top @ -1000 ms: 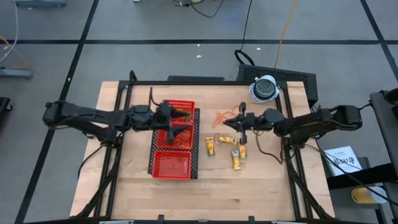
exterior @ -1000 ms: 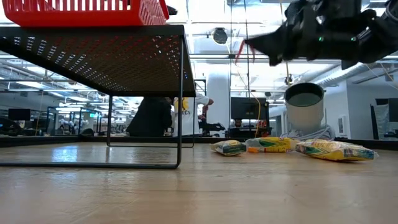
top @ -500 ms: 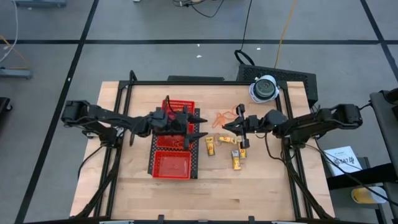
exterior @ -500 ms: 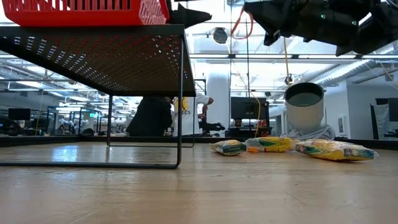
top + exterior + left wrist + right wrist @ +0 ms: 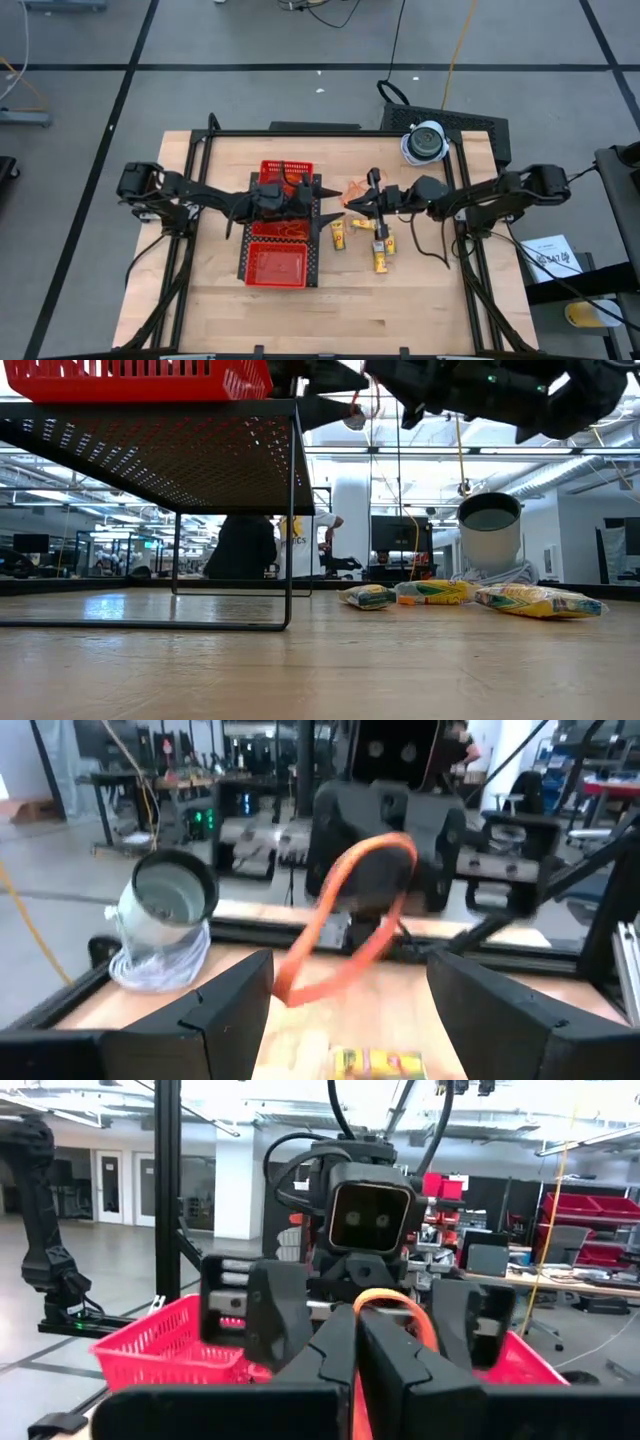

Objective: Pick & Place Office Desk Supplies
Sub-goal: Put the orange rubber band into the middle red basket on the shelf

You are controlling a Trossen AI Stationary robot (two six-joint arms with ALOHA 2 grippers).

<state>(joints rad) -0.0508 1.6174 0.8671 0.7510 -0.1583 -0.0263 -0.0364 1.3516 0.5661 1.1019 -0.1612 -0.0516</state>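
Note:
My right gripper [image 5: 350, 206] hovers between the red mesh tray [image 5: 262, 268] and the loose supplies, shut on one orange rubber band [image 5: 350, 910]. My left gripper [image 5: 325, 197] is open at the tray's right edge and faces it. Its fingers [image 5: 228, 1010] stand either side of the band without touching it. More orange bands lie in a heap on the table [image 5: 358, 187] and in the tray's middle compartment [image 5: 283, 230]. Four short yellow sticks with dark ends [image 5: 381, 262] lie flat on the wood. My right gripper pinches the orange rubber band [image 5: 403, 1308] between its two shut fingers [image 5: 335, 1355], coming level from the table's right side. The band is lifted clear of the table. It stands out as an open loop beyond the fingertips.
A white-grey dome-like object [image 5: 425, 142] sits at the table's far right corner. The tray stands on a raised black perforated stand [image 5: 200, 450]. Bare wood [image 5: 400, 310] lies along the near edge.
My left gripper has swung from over the tray toward the table's right, turning level and ending open at the tray's right edge. My right gripper has carried the orange band left toward the tray and closer to the left gripper.

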